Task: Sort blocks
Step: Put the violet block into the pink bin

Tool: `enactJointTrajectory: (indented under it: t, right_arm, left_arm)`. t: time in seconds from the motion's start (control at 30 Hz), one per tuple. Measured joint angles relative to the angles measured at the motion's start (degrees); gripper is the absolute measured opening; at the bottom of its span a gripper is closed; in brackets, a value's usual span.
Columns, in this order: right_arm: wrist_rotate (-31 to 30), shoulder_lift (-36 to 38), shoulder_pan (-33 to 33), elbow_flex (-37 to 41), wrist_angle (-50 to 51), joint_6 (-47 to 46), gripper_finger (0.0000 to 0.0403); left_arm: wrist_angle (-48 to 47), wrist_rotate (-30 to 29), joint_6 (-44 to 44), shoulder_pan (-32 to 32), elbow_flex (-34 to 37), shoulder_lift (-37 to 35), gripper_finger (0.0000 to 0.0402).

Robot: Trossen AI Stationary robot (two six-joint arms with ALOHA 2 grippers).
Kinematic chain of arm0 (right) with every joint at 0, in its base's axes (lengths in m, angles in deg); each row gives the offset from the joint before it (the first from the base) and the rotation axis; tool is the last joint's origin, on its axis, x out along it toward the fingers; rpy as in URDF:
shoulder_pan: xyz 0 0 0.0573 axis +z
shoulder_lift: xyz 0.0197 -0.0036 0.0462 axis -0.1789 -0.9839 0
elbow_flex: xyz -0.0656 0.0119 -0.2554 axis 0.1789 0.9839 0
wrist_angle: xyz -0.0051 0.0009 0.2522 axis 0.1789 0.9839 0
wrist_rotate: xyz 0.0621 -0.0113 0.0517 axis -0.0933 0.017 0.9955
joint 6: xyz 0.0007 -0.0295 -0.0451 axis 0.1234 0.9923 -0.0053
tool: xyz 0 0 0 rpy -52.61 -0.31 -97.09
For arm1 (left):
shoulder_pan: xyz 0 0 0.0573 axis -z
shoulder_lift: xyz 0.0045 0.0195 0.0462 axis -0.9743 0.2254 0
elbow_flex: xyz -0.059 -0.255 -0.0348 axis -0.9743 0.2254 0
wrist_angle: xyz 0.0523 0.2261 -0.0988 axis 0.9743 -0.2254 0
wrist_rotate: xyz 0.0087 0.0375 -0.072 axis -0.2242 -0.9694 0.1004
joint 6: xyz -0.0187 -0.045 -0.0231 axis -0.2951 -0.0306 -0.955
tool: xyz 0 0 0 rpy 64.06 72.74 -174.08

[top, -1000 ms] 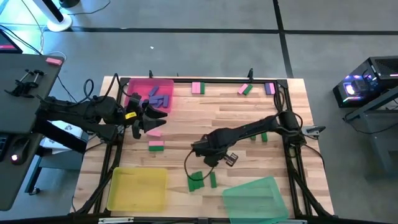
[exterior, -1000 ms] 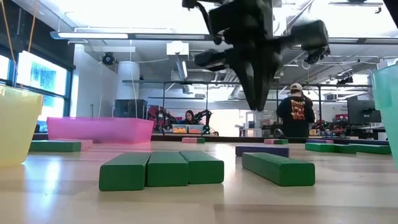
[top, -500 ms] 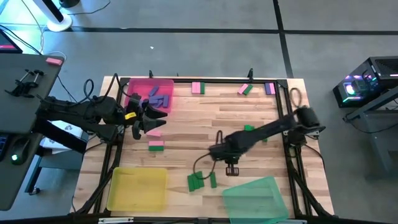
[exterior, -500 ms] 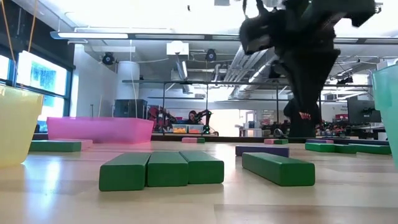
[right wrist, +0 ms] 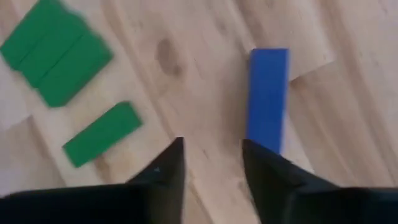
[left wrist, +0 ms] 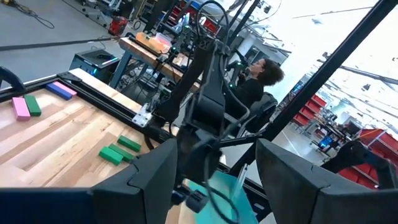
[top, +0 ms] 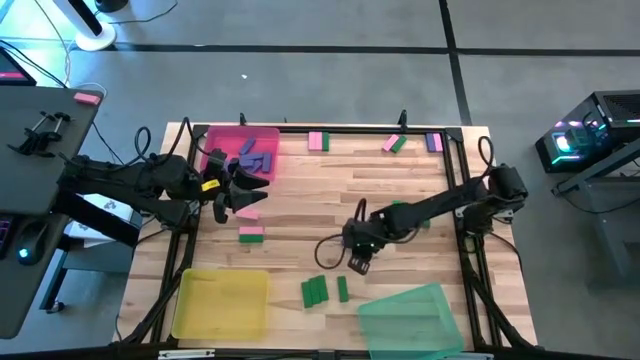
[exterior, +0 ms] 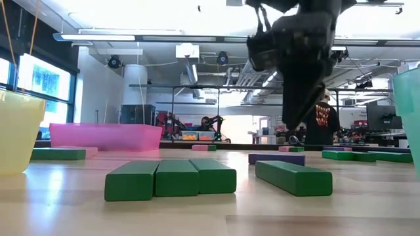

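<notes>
One blue block [right wrist: 267, 99] lies on the tabletop [top: 300, 215] before the right end effector [right wrist: 211, 163], whose fingers have just parted over it, apparently readying a pick, while the left end effector [top: 232, 192] hangs released beside the pink tray [top: 215, 135].

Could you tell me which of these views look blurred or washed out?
Right wrist view: the green blocks and blue block are smeared by motion. Low view: the right end effector is a dark backlit silhouette. Left wrist view: the ceiling is blown out. High view: evenly lit.
</notes>
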Motion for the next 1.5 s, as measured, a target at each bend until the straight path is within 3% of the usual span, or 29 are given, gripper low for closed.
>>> enactJointTrajectory:
  t: [0.13, 0.23, 0.43, 0.83, 0.93, 1.1, 1.13, 1.23, 1.37, 1.5]
  right_arm:
    - [-0.9, -0.2, -1.4, 0.0, 1.1, 3.0, 0.0207]
    - [-3.8, -0.3, -1.2, 0.0, 3.0, 6.0, 0.0231]
    - [-6.3, -2.7, -1.4, -0.1, 1.5, 7.7, 0.0236]
    - [-5.4, -10.0, -1.3, -0.3, 0.0, 5.6, 0.0233]
    - [-5.1, -9.8, -1.3, -0.3, 1.4, 4.2, 0.0198]
    - [-1.8, -7.0, -1.3, 0.1, 2.2, 4.2, 0.0037]
    - [-0.8, -5.9, -1.3, 0.2, 2.3, 4.4, 0.0022]
    - [-0.6, -1.7, -1.2, -1.3, 1.7, 4.7, 0.0027]
    - [0.2, 3.5, -1.3, -4.3, -0.7, 8.1, 0.0008]
    - [8.0, 7.3, -1.3, -8.1, -7.7, 11.9, 0.0010]
  left_arm:
    - [-0.1, 0.0, 0.0, 0.0, 0.0, 0.0, 0.0205]
    - [-0.2, 0.0, 0.0, 0.0, 0.0, 0.0, 0.0205]
    - [-0.2, 0.0, 0.0, 0.0, 0.0, 0.0, 0.0205]
    - [0.0, 0.0, -0.1, 0.0, 0.0, 0.0, 0.0205]
    - [0.0, 0.0, -1.0, 0.0, 0.0, 0.0, 0.0205]
    - [0.0, 0.0, -2.0, 0.0, 0.0, 0.0, 0.0205]
    - [0.0, 0.0, -2.3, 0.0, 0.0, 0.0, 0.0205]
    - [0.1, 0.0, -1.3, 0.0, 0.0, 0.4, 0.0205]
    - [0.4, 0.0, 6.4, 0.0, 0.0, 3.1, 0.0205]
    - [0.6, 1.5, 20.5, 0.3, 0.0, 8.9, 0.0205]
